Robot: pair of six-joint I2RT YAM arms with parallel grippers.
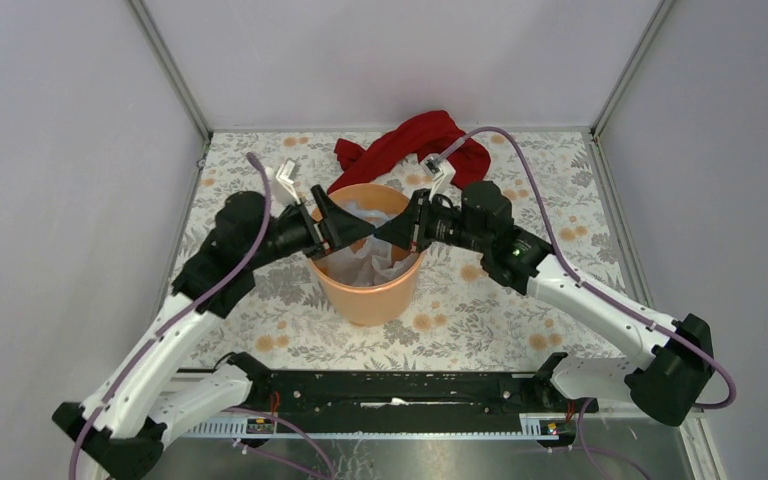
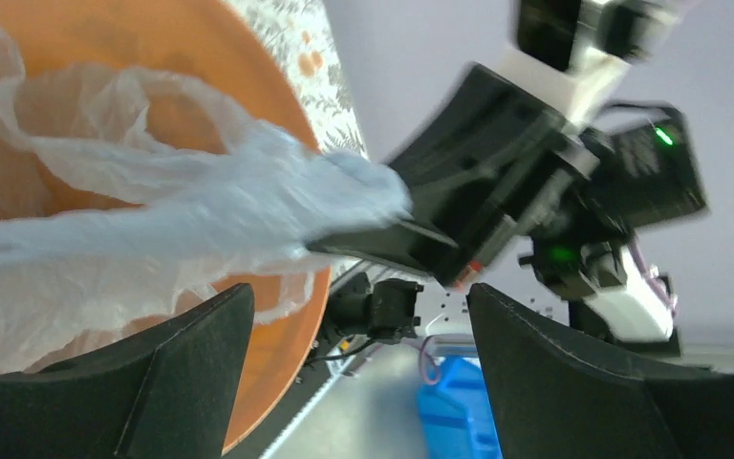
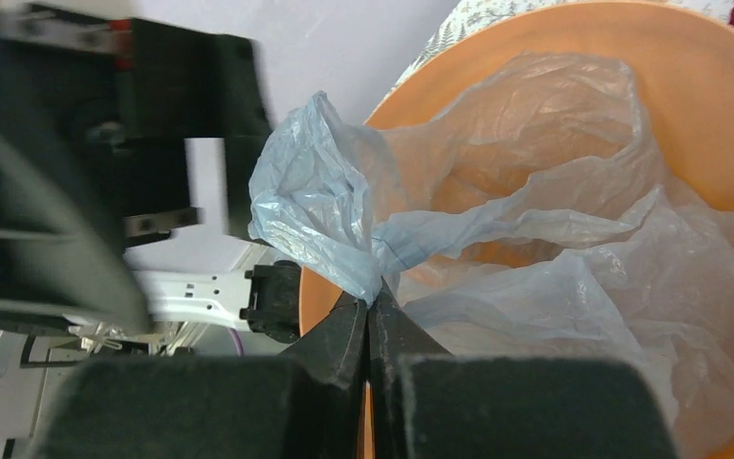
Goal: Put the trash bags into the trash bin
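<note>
Tucking seems in hand: the pale blue trash bag (image 3: pixel 535 239) lies mostly inside the orange bin (image 1: pixel 370 300), one corner pinched above it by the right gripper (image 3: pixel 371 311); the left gripper (image 2: pixel 358 296) is spread, empty. Release inward is called for.

Pale grey walls (image 1: pixel 60 150) enclose a floral-patterned table (image 1: pixel 580 190); light even.

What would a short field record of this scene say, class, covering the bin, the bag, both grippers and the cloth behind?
Bin: round orange plastic bucket, upright on the floral table.
Bag: thin translucent pale blue plastic bag, mostly inside the bucket, one bunched corner raised.
Left gripper: open, holding nothing.
Right gripper: shut on the bag's bunched corner.
Behind: crumpled red cloth on the table.
</note>
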